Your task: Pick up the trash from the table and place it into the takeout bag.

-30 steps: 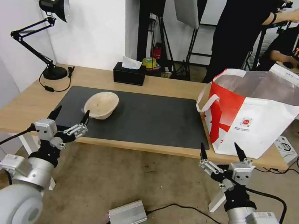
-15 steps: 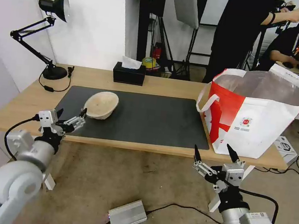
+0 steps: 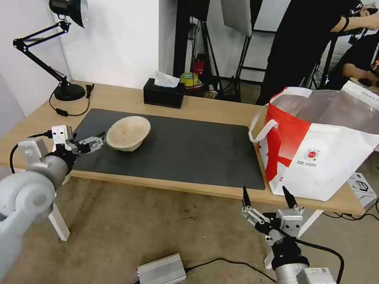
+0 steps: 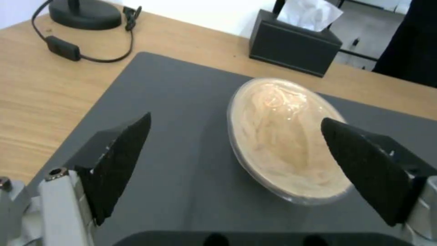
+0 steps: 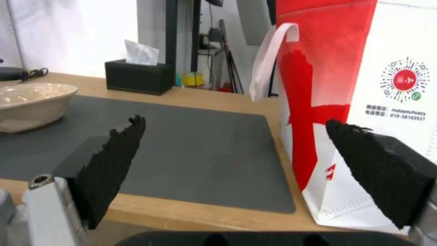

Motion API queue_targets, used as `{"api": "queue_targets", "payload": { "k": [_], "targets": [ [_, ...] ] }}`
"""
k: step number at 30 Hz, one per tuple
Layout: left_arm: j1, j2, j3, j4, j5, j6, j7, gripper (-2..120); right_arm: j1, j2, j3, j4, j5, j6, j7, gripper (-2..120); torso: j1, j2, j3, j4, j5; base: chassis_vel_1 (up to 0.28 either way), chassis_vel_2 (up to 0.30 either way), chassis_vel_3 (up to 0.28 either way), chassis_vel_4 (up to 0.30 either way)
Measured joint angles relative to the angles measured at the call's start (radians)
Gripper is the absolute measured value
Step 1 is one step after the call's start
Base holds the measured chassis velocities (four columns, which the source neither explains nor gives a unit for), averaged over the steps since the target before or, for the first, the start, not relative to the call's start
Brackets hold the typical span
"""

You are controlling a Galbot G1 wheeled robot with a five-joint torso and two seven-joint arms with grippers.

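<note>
1. Head view: left gripper [image 3: 87,140] w/ jaws apart, just beside beige shallow bowl [image 3: 128,132] on dark grey mat [image 3: 188,151] of table [image 3: 202,109]. Right gripper [image 3: 267,198] spread wide, below table's front edge, near takeout bag [image 3: 324,151].
2. Left wrist view: bowl [image 4: 284,140] lies betw. spread fingers [image 4: 121,160], not touching.
3. Right wrist view: bag [image 5: 364,102] stands at mat's end; tissue box [image 5: 136,80] far back.
</note>
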State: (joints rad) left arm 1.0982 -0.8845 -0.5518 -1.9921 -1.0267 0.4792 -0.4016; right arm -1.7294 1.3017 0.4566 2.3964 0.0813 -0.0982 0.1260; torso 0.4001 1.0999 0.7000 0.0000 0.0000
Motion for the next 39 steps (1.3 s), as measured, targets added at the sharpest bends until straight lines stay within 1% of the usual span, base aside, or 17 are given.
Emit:
{"api": "queue_targets", "payload": {
  "k": [2,4,7,8,10,16,18,24,26,27,28,30,33,34,38,39],
  "targets": [
    [-0.011,0.004,0.008,0.010,-0.004,0.003,-0.002,100,0.000,0.001,0.000,-0.001,0.000,0.000,0.000,100,0.000,0.000,0.000,0.0001,0.0000,0.000,0.000,0.000,0.000],
    [-0.057,0.016,0.038,0.050,-0.029,0.013,-0.013,100,0.001,0.003,0.002,-0.005,0.000,-0.001,0.001,100,0.000,0.000,0.000,0.0000,0.0000,0.000,0.000,0.000,0.000],
    [-0.080,0.018,0.055,0.072,-0.051,0.023,-0.020,100,0.001,0.005,0.003,-0.007,0.000,-0.001,0.001,100,0.000,0.000,0.000,0.0001,0.0000,0.000,0.000,0.000,0.000],
    [-0.104,0.018,0.072,0.096,-0.075,0.035,-0.035,100,0.001,0.007,0.003,-0.009,0.000,-0.001,0.001,100,0.000,0.000,0.000,0.0000,-0.0001,0.000,0.000,0.000,0.000],
    [-0.128,0.015,0.088,0.117,-0.096,0.049,-0.049,100,0.001,0.008,0.003,-0.011,0.000,-0.001,0.002,100,0.000,0.000,0.000,0.0000,0.0000,0.000,0.000,0.000,0.000],
    [-0.176,0.006,0.125,0.152,-0.109,0.058,-0.071,100,0.001,0.010,0.003,-0.015,0.000,-0.002,0.002,100,0.000,0.000,0.000,0.0000,0.0001,0.000,0.000,0.000,0.000],
    [-0.214,0.003,0.154,0.172,-0.132,0.068,-0.093,100,0.003,0.011,0.000,-0.017,-0.001,-0.003,0.002,100,0.000,0.000,0.000,0.0000,0.0000,0.000,0.000,0.000,0.000],
    [-0.260,-0.001,0.186,0.199,-0.207,0.110,-0.136,100,0.003,0.016,-0.008,-0.017,-0.001,-0.003,0.002,100,0.000,0.000,0.000,0.0000,0.0001,0.000,0.000,0.000,0.000],
    [-0.267,-0.002,0.191,0.205,-0.213,0.114,-0.143,100,0.002,0.016,-0.008,-0.017,-0.001,-0.004,0.002,100,0.000,0.000,0.000,0.0000,0.0001,0.000,0.000,0.000,0.000],
    [-0.288,-0.006,0.211,0.229,-0.219,0.124,-0.157,100,0.000,0.016,-0.009,-0.016,-0.001,-0.004,0.002,100,0.000,0.000,0.000,0.0000,-0.0001,0.000,0.000,0.000,0.000],
    [-0.296,-0.008,0.218,0.237,-0.219,0.125,-0.160,100,0.000,0.016,-0.008,-0.015,-0.001,-0.004,0.002,100,0.000,0.000,0.000,0.0000,0.0000,0.000,0.000,0.000,0.000],
    [-0.308,-0.010,0.227,0.248,-0.219,0.128,-0.161,100,-0.001,0.016,-0.008,-0.013,-0.001,-0.004,0.002,100,0.000,0.000,0.000,0.0000,0.0001,0.000,0.000,0.000,0.000],
    [-0.344,-0.023,0.257,0.295,-0.220,0.134,-0.169,100,-0.003,0.016,-0.009,-0.011,-0.001,-0.004,0.002,100,0.000,0.000,0.000,0.0000,0.0000,0.000,0.000,0.000,0.000],
    [-0.344,-0.023,0.257,0.295,-0.220,0.134,-0.169,100,-0.003,0.016,-0.009,-0.011,-0.001,-0.004,0.002,100,0.000,0.000,0.000,0.0000,0.0000,0.000,0.000,0.000,0.000],
    [-0.384,-0.034,0.285,0.358,-0.221,0.136,-0.171,100,-0.005,0.016,-0.010,-0.009,-0.001,-0.004,0.003,100,0.000,0.000,0.000,-0.0001,0.0001,0.000,0.000,0.000,0.000],
    [-0.384,-0.034,0.285,0.358,-0.221,0.136,-0.171,100,-0.005,0.016,-0.010,-0.009,-0.001,-0.004,0.003,100,0.000,0.000,0.000,-0.0001,0.0001,0.000,0.000,0.000,0.000]
  ]
}}
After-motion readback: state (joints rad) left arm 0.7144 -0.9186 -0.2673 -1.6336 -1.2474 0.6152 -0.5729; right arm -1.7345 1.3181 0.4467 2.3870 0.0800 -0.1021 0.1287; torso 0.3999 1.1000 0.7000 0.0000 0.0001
